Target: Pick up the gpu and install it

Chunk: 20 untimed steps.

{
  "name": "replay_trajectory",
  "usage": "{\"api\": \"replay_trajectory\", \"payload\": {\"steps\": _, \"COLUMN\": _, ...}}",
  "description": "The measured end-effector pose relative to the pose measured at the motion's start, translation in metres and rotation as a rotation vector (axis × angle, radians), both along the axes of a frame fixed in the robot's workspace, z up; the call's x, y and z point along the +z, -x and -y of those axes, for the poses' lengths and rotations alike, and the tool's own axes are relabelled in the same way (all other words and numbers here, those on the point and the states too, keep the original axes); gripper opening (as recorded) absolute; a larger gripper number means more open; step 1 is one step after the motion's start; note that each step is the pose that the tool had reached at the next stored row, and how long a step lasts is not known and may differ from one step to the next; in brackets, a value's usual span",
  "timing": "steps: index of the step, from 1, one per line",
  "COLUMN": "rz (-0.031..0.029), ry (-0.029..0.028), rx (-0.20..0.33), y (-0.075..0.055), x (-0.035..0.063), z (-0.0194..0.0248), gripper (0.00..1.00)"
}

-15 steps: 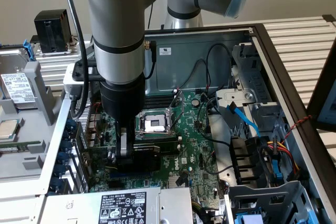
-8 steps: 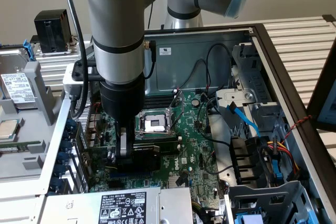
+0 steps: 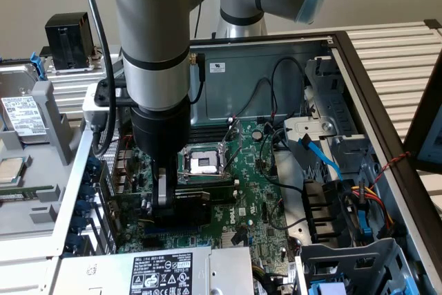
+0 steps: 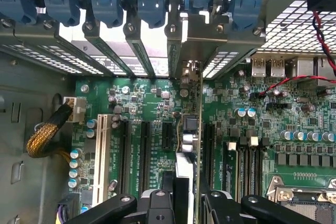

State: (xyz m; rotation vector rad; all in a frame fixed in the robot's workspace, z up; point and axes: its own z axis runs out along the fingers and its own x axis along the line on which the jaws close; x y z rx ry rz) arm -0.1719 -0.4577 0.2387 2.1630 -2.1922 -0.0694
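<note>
- Risk of a crooked seat: held edge-on over the motherboard (image 3: 242, 191), the gpu (image 3: 190, 205) can miss its slot (image 4: 202, 145) if the card edge is not in line, and then bend or scrape the small parts beside it.
- Risk at the bracket end: may catch on the rear slot frame (image 4: 173, 51) with its blue clips (image 4: 152, 1) instead of sliding into the gap.
- Risk from loose wiring: red and black cable (image 4: 294, 82) and the blue cable (image 3: 321, 160) near, but apart from the card for now.
- Inside the open computer case (image 3: 373, 94), lying on its side on a slatted desk (image 3: 400, 53); plain wall behind, a hard drive (image 3: 24, 112) outside the case at the exterior view's left.
- End effector (image 3: 164, 195) closed on the gpu, low over the board, beside the empty processor socket (image 3: 205, 164).
</note>
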Motion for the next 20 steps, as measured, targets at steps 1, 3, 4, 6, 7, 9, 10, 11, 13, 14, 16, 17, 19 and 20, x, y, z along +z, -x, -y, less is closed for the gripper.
{"api": "replay_trajectory", "payload": {"steps": 1, "rz": 0.0005, "ry": 0.0004, "rx": -0.002, "y": 0.0009, "x": 0.0, "z": -0.0003, "gripper": 0.27}}
{"api": "replay_trajectory", "payload": {"steps": 3, "rz": 0.0, "ry": 0.0001, "rx": -0.002, "y": 0.0008, "x": 0.0, "z": -0.0003, "gripper": 0.27}}
{"api": "replay_trajectory", "payload": {"steps": 4, "rz": 0.0001, "ry": 0.0001, "rx": -0.003, "y": 0.0013, "x": 0.0, "z": -0.0005, "gripper": 0.27}}
{"api": "replay_trajectory", "payload": {"steps": 6, "rz": 0.0, "ry": 0.0001, "rx": -0.003, "y": 0.0014, "x": 0.0, "z": -0.0006, "gripper": 0.27}}
{"api": "replay_trajectory", "payload": {"steps": 7, "rz": 0.0002, "ry": 0.0003, "rx": -0.005, "y": 0.0022, "x": 0.0, "z": -0.0008, "gripper": 0.27}}
{"api": "replay_trajectory", "payload": {"steps": 9, "rz": -0.0006, "ry": 0.0, "rx": -0.004, "y": 0.0018, "x": 0.0001, "z": -0.0006, "gripper": 0.27}}
{"api": "replay_trajectory", "payload": {"steps": 10, "rz": 0.0, "ry": 0.0002, "rx": -0.005, "y": 0.0021, "x": 0.0, "z": -0.0008, "gripper": 0.27}}
{"api": "replay_trajectory", "payload": {"steps": 11, "rz": 0.0001, "ry": 0.0003, "rx": -0.005, "y": 0.0025, "x": 0.0001, "z": -0.0009, "gripper": 0.27}}
{"api": "replay_trajectory", "payload": {"steps": 13, "rz": 0.0, "ry": 0.0001, "rx": -0.006, "y": 0.0026, "x": 0.0, "z": -0.001, "gripper": 0.27}}
{"api": "replay_trajectory", "payload": {"steps": 14, "rz": -0.0013, "ry": -0.0004, "rx": -0.007, "y": 0.0032, "x": 0.0, "z": -0.0011, "gripper": 0.29}}
{"api": "replay_trajectory", "payload": {"steps": 16, "rz": -0.0001, "ry": -0.0001, "rx": -0.007, "y": 0.0031, "x": 0.0, "z": -0.0011, "gripper": 0.35}}
{"api": "replay_trajectory", "payload": {"steps": 17, "rz": 0.0, "ry": -0.0001, "rx": -0.006, "y": 0.0028, "x": -0.0001, "z": -0.0011, "gripper": 0.35}}
{"api": "replay_trajectory", "payload": {"steps": 19, "rz": 0.0, "ry": 0.0, "rx": -0.006, "y": 0.0027, "x": 0.0, "z": -0.001, "gripper": 0.41}}
{"api": "replay_trajectory", "payload": {"steps": 20, "rz": -0.0001, "ry": 0.0001, "rx": -0.006, "y": 0.0027, "x": 0.0, "z": -0.001, "gripper": 0.41}}
